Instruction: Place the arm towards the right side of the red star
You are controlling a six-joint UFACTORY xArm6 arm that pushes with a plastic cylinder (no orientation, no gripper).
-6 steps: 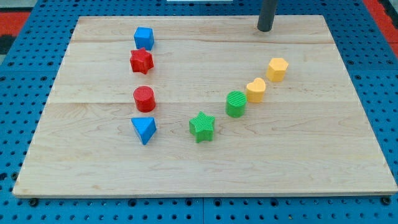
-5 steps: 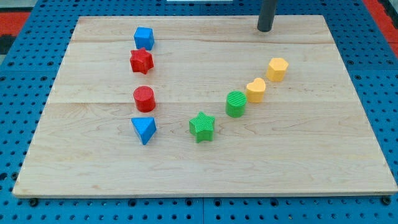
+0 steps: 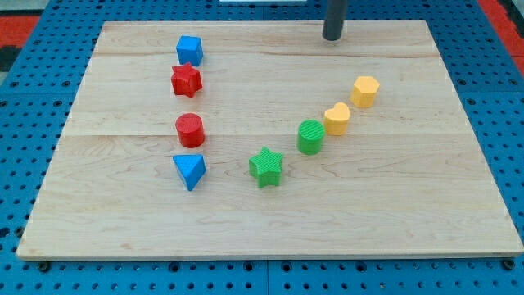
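- Up at the far edge of the board point(image 3: 458, 164), right of centre, my tip point(image 3: 332, 38) stands well apart from every block; there are no jaws on this rod, so nothing is held or gripped.
- On the left side, the red star point(image 3: 187, 79) sits just near of the blue cube point(image 3: 189, 49) and far of the red cylinder point(image 3: 190, 129), with open wood to its right.
- Risk, as I judge it: carrying the sweep leftward too far would knock the red star into the blue cube, since the two are almost touching.
- A path bending nearward could clip the yellow blocks point(image 3: 365, 90) or the green cylinder point(image 3: 310, 136).
- The star has no real long axis; it lies flat, and which way its points aim is too small to tell.
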